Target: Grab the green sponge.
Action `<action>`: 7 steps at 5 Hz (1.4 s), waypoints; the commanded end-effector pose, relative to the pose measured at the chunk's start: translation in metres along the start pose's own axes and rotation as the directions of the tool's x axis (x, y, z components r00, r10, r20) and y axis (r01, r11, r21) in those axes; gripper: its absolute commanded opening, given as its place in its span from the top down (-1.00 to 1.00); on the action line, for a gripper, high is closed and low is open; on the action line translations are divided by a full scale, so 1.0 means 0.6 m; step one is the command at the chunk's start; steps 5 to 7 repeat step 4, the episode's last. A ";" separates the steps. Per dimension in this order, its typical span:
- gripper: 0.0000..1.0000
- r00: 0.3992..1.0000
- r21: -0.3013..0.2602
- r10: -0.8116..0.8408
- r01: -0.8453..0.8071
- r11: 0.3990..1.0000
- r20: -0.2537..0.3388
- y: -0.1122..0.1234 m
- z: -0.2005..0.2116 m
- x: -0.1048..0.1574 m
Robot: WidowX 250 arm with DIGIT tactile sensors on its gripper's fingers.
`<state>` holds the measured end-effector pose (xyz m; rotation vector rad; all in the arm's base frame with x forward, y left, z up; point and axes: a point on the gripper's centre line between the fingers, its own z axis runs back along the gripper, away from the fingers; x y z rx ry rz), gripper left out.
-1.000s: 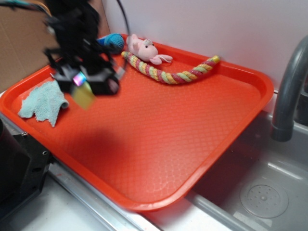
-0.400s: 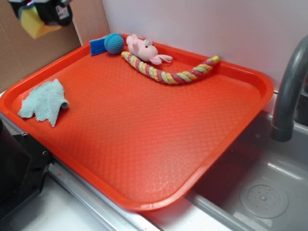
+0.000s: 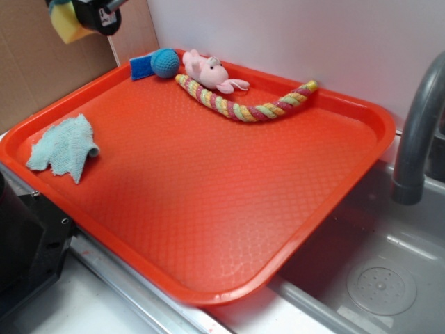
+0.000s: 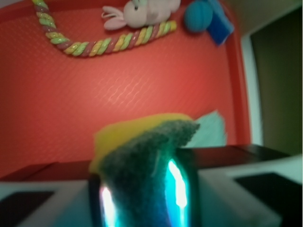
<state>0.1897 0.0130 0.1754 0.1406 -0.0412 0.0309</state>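
Holding of the green sponge is confirmed: the fingers are clenched on it, one each side, with the dark scouring face toward the wrist camera and the yellow foam behind it. No gap remains between sponge and gripper; the sponge sits directly in the grip and protrudes past the fingertips, its point aimed away from the wrist. Its long axis cannot be told for certain.

Relative to the orange tray, the sponge is carried well above its left part, clear of the tray surface, in front of the brown cardboard. Only the lower end of the arm is seen in the exterior view, at the top-left edge; the rest is out of shot, so the full pose cannot be judged.

Left on the tray: the teal cloth at its left edge, and the blue block, blue ball, pink plush and rope toy along its far edge.

The grab is judged done.
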 end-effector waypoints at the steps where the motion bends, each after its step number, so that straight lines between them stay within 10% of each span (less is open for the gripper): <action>1: 1.00 0.999 -0.004 -0.011 0.011 1.000 0.037 0.001 0.012 0.029; 7: 1.00 1.000 -0.021 0.000 0.001 1.000 0.019 -0.003 0.006 0.026</action>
